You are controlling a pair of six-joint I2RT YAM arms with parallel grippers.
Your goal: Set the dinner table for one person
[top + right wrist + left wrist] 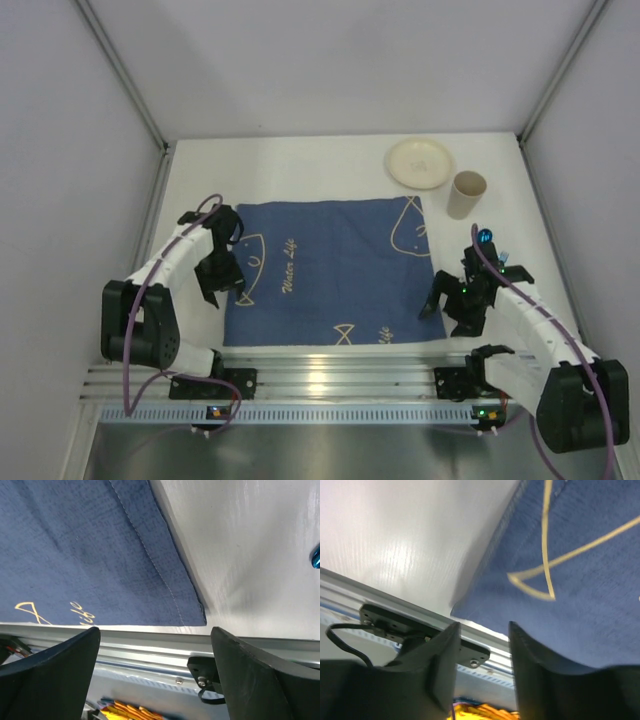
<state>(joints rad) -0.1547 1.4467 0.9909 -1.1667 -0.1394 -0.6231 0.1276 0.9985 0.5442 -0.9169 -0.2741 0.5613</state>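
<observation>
White dinner table [300, 170], rail edge [320, 385] nearest; left fingers [440, 670] narrowly apart, right fingers [250, 670] wide, both empty.

Cropped by the right edge of the right wrist view: a glossy blue thing [316, 557], too little showing to name. Blurred at the bottom of the left wrist view: a yellow-orange tangle [480, 712]. Hidden in the top view behind the right gripper [447, 318]: a stretch of the right edge of the dark blue cloth [330, 270]. Too faint to make out: the marking on the plate [419, 162].
</observation>
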